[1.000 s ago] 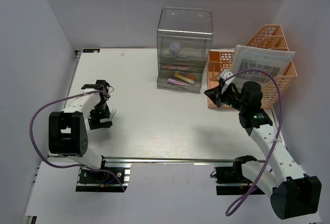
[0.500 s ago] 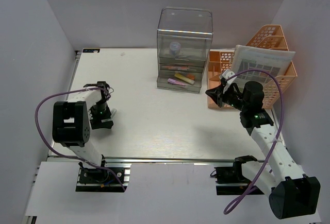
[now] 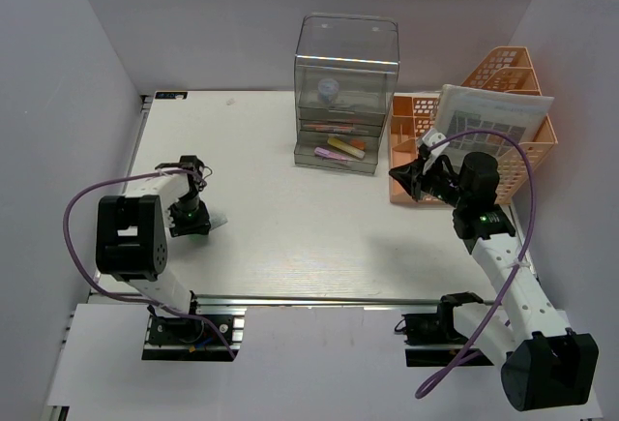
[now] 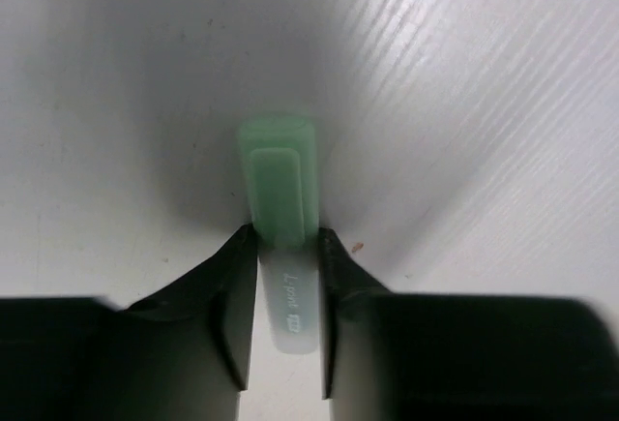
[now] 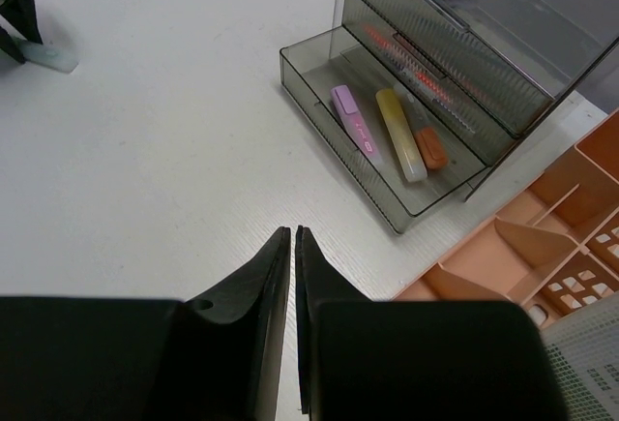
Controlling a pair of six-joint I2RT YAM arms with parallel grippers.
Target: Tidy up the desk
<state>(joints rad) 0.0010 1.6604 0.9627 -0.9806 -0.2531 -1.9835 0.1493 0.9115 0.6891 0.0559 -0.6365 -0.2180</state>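
- The surface (image 3: 290,232) is being shown as a white tabletop filling the middle of the top view, with a metal rail (image 3: 319,300) along its 6 o'clock edge.
- The left end effector (image 4: 282,239) is being closed narrow on a pale green highlighter (image 4: 279,184), near the 9 o'clock edge of the surface.
- The highlighter's clear barrel is being pinched from both sides by the black fingers (image 4: 230,290). Its green end is sticking out past the tips toward 12 o'clock in the left wrist view.
- Whether the highlighter is resting on the surface or raised just off it cannot be told.
- The right end effector (image 5: 292,237) is being held almost shut, with only a thin slit between the fingers and nothing in it.
- It is being held above the 3 o'clock side of the surface, near the 9 o'clock side of the orange mesh rack (image 3: 508,61).
- A clear drawer box (image 3: 346,68) is standing at the 12 o'clock edge, and its lowest drawer (image 5: 319,73) is being left pulled open.
- Three markers are lying side by side in that drawer: a pink marker (image 5: 353,123), a yellow marker (image 5: 399,133) and a shorter orange marker (image 5: 431,153).
- A gridded sheet (image 3: 493,116) is being propped upright in the rack at 2 o'clock.
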